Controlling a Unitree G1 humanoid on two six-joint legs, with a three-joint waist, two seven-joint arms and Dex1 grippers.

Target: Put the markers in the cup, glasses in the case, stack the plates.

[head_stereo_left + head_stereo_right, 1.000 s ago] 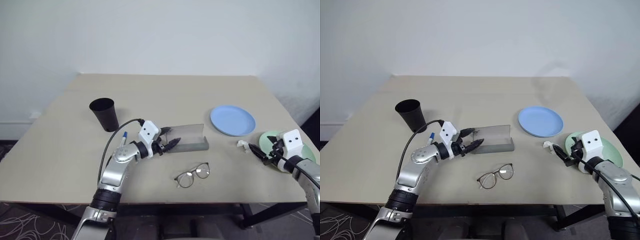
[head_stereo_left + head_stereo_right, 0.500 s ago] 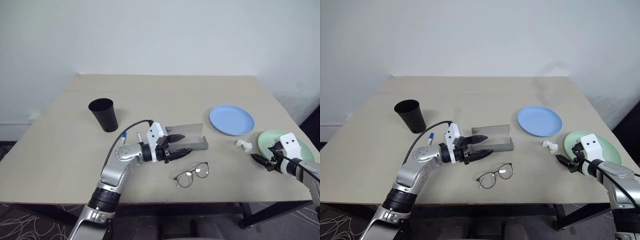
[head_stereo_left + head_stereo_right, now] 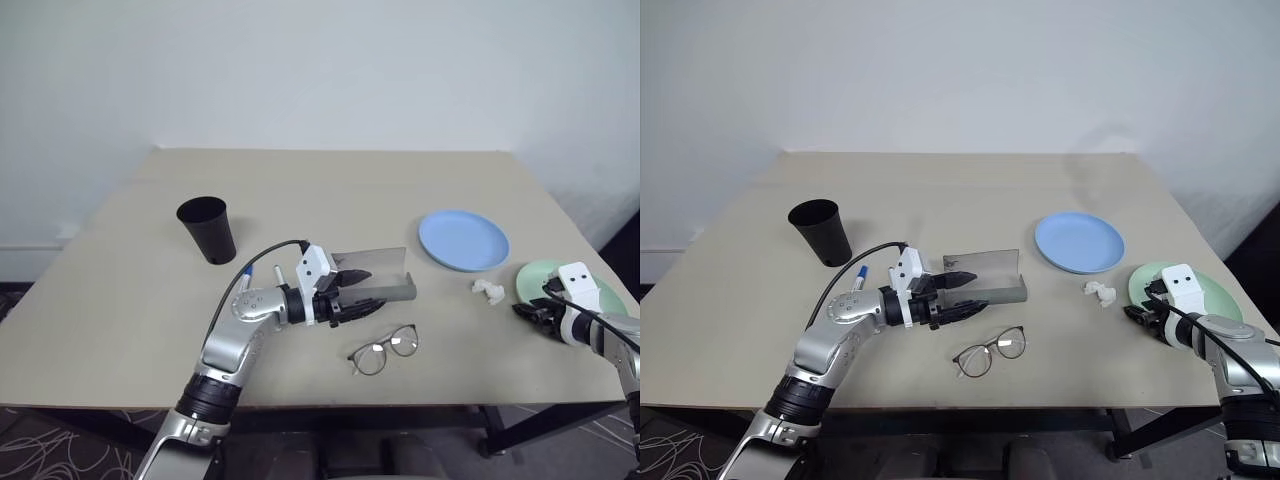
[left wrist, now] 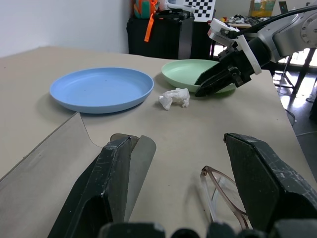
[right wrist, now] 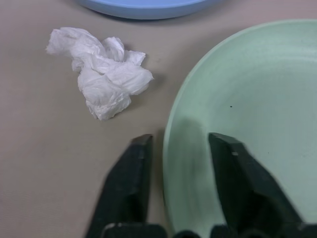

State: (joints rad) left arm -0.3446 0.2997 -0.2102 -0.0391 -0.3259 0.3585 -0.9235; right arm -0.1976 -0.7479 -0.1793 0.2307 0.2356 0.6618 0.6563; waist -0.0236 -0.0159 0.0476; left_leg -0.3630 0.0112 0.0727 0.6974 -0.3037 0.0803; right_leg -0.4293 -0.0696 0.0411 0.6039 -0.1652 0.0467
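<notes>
My left gripper is open and points right, against the front of the grey case, whose lid stands up. The glasses lie just in front of it. A marker lies behind my left arm, partly hidden. The black cup stands upright at the far left. My right gripper sits astride the near rim of the green plate, one finger on the table and the other over the plate. Its jaws are narrowed but still a little apart from the rim. The blue plate lies behind it.
A crumpled white scrap lies between the two plates, close to my right gripper. The green plate is near the table's right edge. The back of the table is bare.
My right gripper moved to the green plate's rim and narrowed its jaws around it. My left gripper swung right to the front of the case, then held still.
</notes>
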